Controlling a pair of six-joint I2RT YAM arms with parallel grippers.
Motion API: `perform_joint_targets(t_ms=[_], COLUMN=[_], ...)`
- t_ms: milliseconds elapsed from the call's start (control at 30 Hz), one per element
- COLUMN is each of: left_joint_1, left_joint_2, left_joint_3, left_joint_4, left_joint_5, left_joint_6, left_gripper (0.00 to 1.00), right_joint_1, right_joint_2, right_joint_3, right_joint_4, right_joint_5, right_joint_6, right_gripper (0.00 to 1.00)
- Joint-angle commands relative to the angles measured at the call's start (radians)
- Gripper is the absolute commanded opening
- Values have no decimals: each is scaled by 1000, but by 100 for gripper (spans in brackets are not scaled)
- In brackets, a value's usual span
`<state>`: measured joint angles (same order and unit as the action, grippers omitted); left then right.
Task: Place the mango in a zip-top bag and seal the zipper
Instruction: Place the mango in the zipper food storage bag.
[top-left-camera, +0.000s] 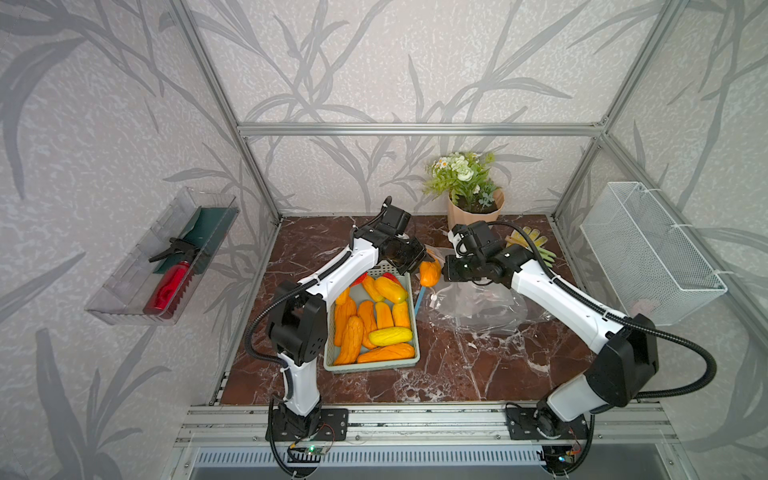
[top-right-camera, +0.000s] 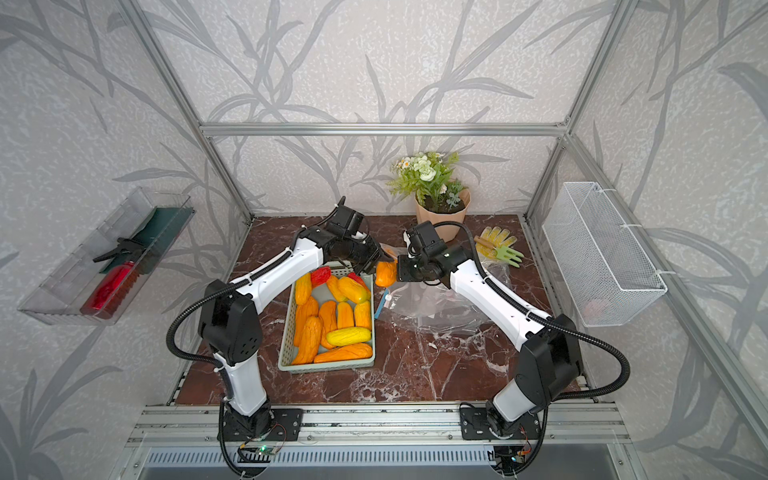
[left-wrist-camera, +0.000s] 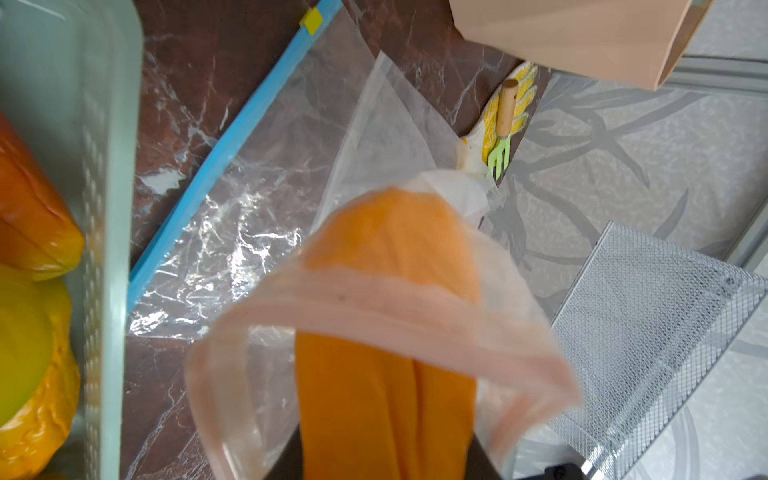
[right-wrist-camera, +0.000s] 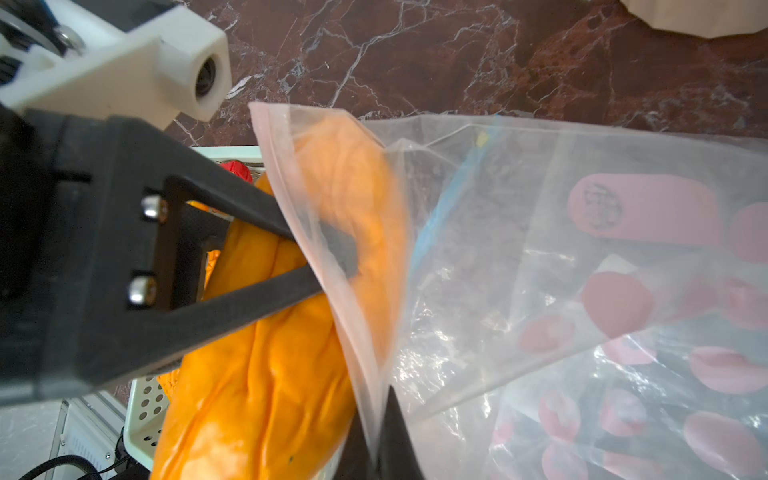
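Above mid-table, clamping the mango (right-wrist-camera: 270, 395) in the left gripper (top-left-camera: 423, 262), part-open around its girth, tip poked into a lifted bag mouth. Pinching the pinkish zipper (left-wrist-camera: 415, 307) edge of the zip-top bag (right-wrist-camera: 457, 199) with the right gripper (right-wrist-camera: 376, 453), fully closed. Beneath, lying flat: second bag (left-wrist-camera: 257, 216), blue strip just beside the basket (top-left-camera: 374, 368) rim. Bare table (top-left-camera: 478, 374) toward the near edge; pot (top-left-camera: 457, 216) and glove (top-left-camera: 534, 239) along the far edge.

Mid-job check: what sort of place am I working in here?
Probably a staged robot test booth dressed like a home, not a real room: an aluminium frame lined with leaf-print wallpaper, a marble-look table, and a potted plant as decor.
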<state>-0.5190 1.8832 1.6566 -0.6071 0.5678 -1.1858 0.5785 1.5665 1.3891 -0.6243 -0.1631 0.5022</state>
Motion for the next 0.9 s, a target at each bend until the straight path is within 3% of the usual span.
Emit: perform_joint_targets(t_ms=[0,100,400,467,700,867], left_joint_1=[-9,-16,-50,-50,-50,-25], left_joint_2=[13,8,-46,-72,-164,-260], left_joint_3=[16,-21,-77,-85,-105,-152], left_joint_4=[12,70,137,121,16,-36], left_joint_5=[-147,-177,-143,-132,-131,-191], left_joint_6=[-40,-54,-72,-64,-38,-37], left_gripper=[14,19,64,69,71,64], right_joint_1=[4,4,4,2,3,3], right_joint_2=[-28,-20,21,31,79,75], right_joint_3=[-5,15,73,92,157,157], right_joint_4=[16,6,-59,-79,-138,-146], right_joint_5=[-54,-54,9,35,105,137], right_joint_6=[25,33,61,65,81,76], right_gripper=[0,0,0,0,0,0])
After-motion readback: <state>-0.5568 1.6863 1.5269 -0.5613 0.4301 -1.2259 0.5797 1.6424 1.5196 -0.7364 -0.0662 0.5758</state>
